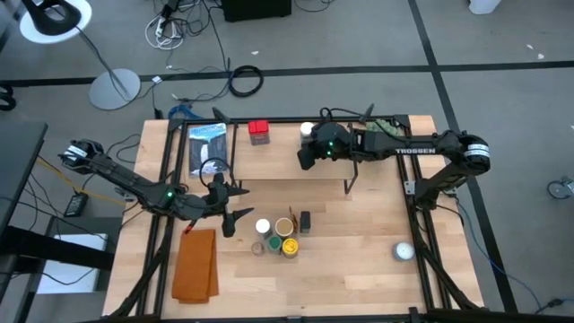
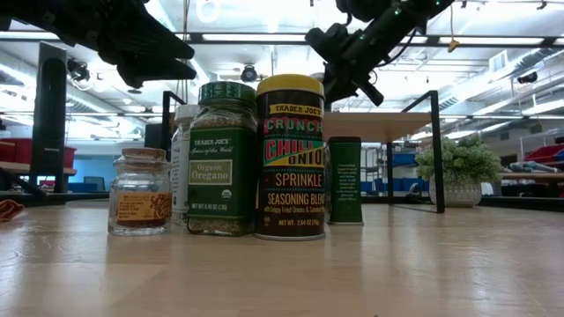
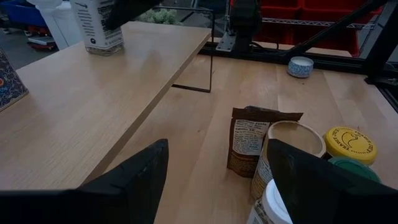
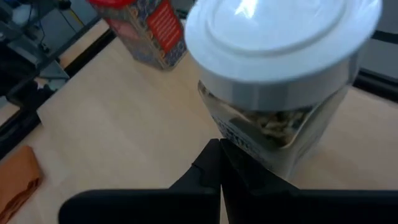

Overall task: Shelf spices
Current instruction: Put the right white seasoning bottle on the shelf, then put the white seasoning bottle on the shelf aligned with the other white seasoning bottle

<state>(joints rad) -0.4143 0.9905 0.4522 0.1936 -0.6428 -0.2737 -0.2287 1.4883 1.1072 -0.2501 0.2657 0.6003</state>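
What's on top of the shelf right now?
On the low light-wood shelf stand a red square tin and a white-lidded clear jar. The right end effector hovers beside that jar; anything beneath the arm is hidden.

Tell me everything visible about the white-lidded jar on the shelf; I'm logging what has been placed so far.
The white-lidded jar is clear, squarish plastic with a round white ridged lid; pale chunky contents show through the wall, and a black-and-white printed label covers one side. It stands upright on the shelf, near its back edge, apart from the red square tin. The right gripper hovers just beside it, its fingers closed and not holding it.
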